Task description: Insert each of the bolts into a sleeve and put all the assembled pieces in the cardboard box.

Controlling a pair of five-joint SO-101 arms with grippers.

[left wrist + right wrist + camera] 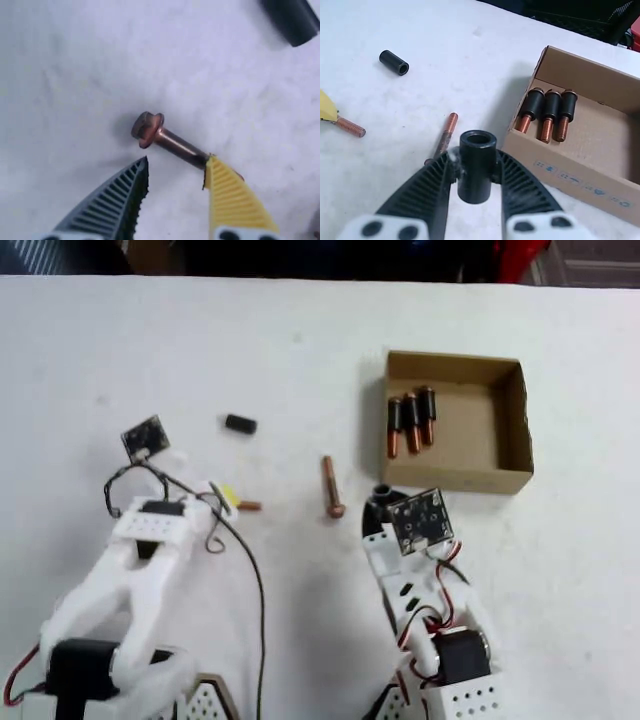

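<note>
Copper bolt (167, 140) touching left gripper (176, 164) at its yellow tip, jaws apart | right gripper (476, 172) clamped on upright black sleeve (477, 150), just beside box (580, 170)

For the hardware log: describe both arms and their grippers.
Both arms are white printed shells with black motors. Left arm: a black cable; left gripper has one grey and one yellow toothed finger. Right arm: red wires; right gripper has two black ribbed fingers.

Bare table (300, 340) separates loose bolt (332, 487) from cardboard box (505, 410).
</note>
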